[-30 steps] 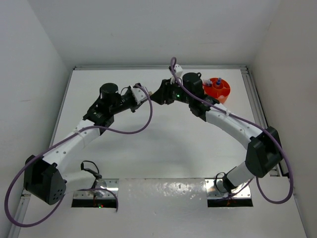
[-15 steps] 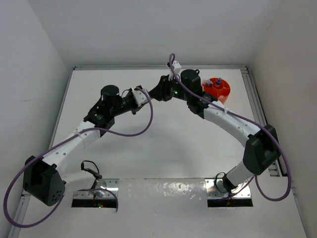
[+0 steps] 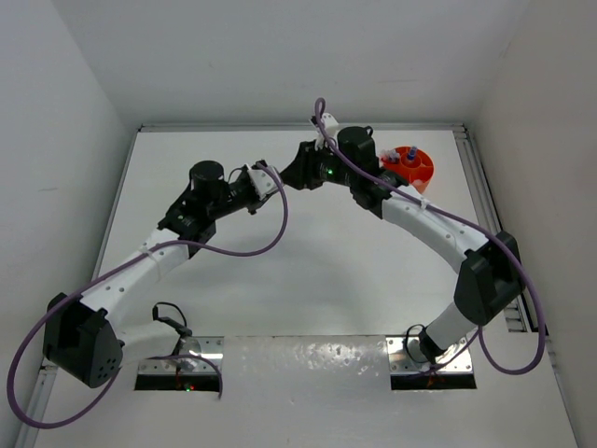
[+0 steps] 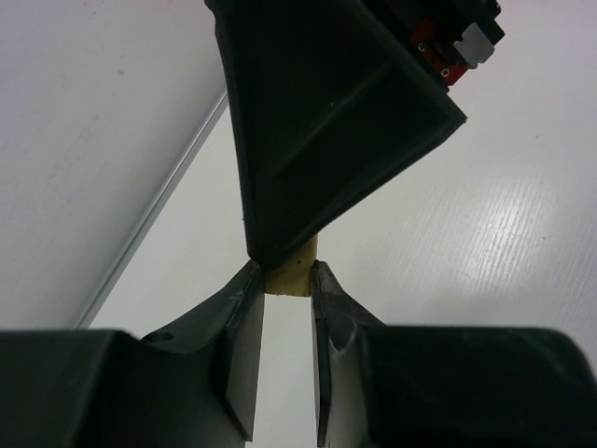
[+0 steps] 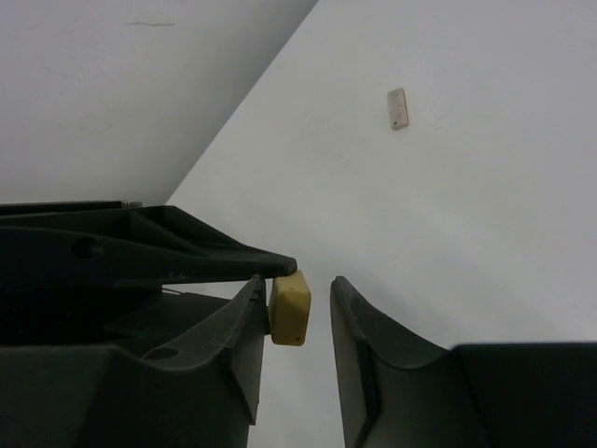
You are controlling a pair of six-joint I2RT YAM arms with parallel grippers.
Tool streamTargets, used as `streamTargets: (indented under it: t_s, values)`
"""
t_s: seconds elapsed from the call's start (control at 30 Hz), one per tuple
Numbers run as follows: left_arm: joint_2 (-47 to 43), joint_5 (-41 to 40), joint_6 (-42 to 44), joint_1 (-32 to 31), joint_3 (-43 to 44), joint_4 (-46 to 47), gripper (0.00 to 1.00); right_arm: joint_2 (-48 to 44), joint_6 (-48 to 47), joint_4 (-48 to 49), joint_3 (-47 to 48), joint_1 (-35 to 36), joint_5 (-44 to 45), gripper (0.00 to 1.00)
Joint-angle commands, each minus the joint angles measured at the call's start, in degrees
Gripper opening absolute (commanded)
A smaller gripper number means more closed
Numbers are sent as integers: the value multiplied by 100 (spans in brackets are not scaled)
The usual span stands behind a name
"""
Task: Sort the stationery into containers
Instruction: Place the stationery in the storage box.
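The beige block [image 4: 291,278] is a small, matt, yellowish-tan piece with rounded corners. It is held above the table [image 3: 308,271], in the upper middle of the overhead view where the two arms meet. The left gripper [image 4: 287,273] has its smooth, black, wedge-shaped fingers clamped on the block, one on each side, at the lower centre of its wrist view.

The right gripper [image 5: 298,286] straddles the same block with its fingers apart. In its wrist view the block lies against the finger on the frame's left, and a clear gap separates it from the finger on the right.

The table is white and faintly ribbed, with a soft sheen. A small, pale rectangular tab [image 5: 398,108] lies flat on it, in the upper right of the right wrist view.

The orange tub [image 3: 424,174] is round, glossy plastic. It sits at the upper right of the overhead view, just beside the right arm's wrist and well apart from the block. Small blue-and-white pieces [image 3: 408,155] stand in it, too small to identify.
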Motion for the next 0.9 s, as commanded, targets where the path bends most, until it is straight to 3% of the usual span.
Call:
streamTargets:
  t_s: [0.0, 0.23, 0.33, 0.4, 0.43, 0.57, 0.67, 0.87]
  values:
    - [-86, -7, -67, 24, -26, 380, 0, -32, -104, -11, 157, -7, -230, 32]
    - [-77, 2, -76, 33, -53, 477, 0, -67, -69, 51, 104, -16, -204, 1]
    - [-69, -33, -93, 33, -88, 486, 0, -111, -244, -45, 139, -7, -186, 0]
    - [-60, -42, -163, 33, -105, 424, 45, -137, -805, -544, 253, -33, -72, 0]
    - [-60, -86, -172, 42, -123, 381, 99, -128, -1416, -825, 453, -77, -2, 0]
    - [-112, -437, -549, 121, -281, 345, 100, -85, -2984, -2537, 903, -630, 656, 0]
    - [-183, -684, -996, 305, -439, 371, 100, -93, -4127, -3129, 1018, -1306, 1376, 0]
    - [-253, -1017, -1429, 455, -773, 275, 100, 196, -5271, -3184, 886, -2581, 1879, 0]
